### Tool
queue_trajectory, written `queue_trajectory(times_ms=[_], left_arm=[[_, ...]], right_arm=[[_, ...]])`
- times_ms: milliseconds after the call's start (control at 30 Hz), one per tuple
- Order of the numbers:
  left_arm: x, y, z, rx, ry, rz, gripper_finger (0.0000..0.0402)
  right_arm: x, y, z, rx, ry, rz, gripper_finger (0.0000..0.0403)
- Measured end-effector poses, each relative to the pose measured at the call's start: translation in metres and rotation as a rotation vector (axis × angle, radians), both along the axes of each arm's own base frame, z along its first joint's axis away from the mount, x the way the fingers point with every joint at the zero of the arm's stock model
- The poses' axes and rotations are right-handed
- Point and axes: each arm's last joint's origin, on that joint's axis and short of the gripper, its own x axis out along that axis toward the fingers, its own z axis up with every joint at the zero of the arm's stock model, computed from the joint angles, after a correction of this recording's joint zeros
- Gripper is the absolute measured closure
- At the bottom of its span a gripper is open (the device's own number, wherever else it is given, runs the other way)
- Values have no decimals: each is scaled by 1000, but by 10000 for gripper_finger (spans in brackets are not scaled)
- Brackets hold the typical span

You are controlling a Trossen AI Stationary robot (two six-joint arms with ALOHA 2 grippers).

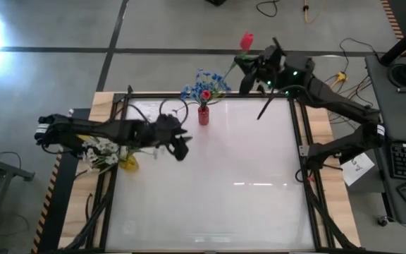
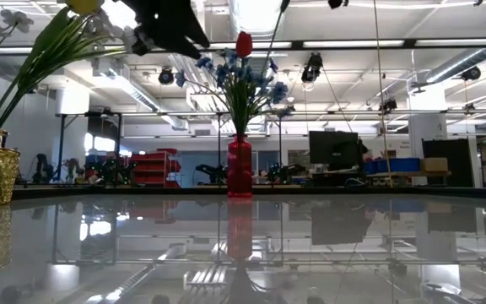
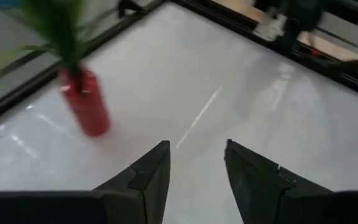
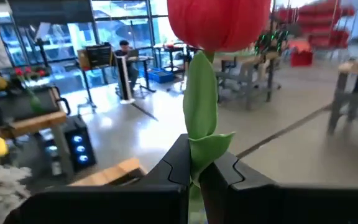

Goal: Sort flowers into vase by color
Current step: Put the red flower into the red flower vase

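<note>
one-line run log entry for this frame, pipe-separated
right gripper: shut on red tulip, beyond table's far edge | left gripper: open, empty, over table | red vase: blue flowers, one red

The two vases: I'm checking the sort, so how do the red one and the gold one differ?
The red vase is slim and stands mid-table at the far edge; the gold vase is squatter and sits at the left edge. The red vase holds blue blossoms and a red tulip; the gold vase holds white sprays. Both stand upright.

My arms black, jointed, thin cables along them. Left arm (image 1: 97, 130) has white band at base end. Right arm (image 1: 330, 99) shows green light near wrist. Fingers (image 3: 143, 180) dark, wedge-shaped, matte.
</note>
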Motion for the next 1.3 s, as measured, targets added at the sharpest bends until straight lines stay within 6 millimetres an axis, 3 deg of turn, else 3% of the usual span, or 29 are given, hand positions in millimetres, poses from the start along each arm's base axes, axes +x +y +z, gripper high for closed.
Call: queue_trajectory(times_ms=[167,300,467,567,933,1300], left_arm=[[-5,32,5,18,-20,89,260],[-7,50,7,22,-36,135,261],[-8,60,6,22,-34,167,261],[-9,61,5,16,-19,170,261],[-12,60,-7,-40,19,200,261],[12,63,-49,-59,12,158,261]], right_arm=[[-12,-10,30,-157,-33,-59,390],[-11,-28,37,-206,-75,-68,390],[16,-72,14,-89,-78,45,390],[31,-87,-1,22,-43,124,390],[65,-100,-28,182,124,241,390],[77,-101,-42,137,199,307,390]])
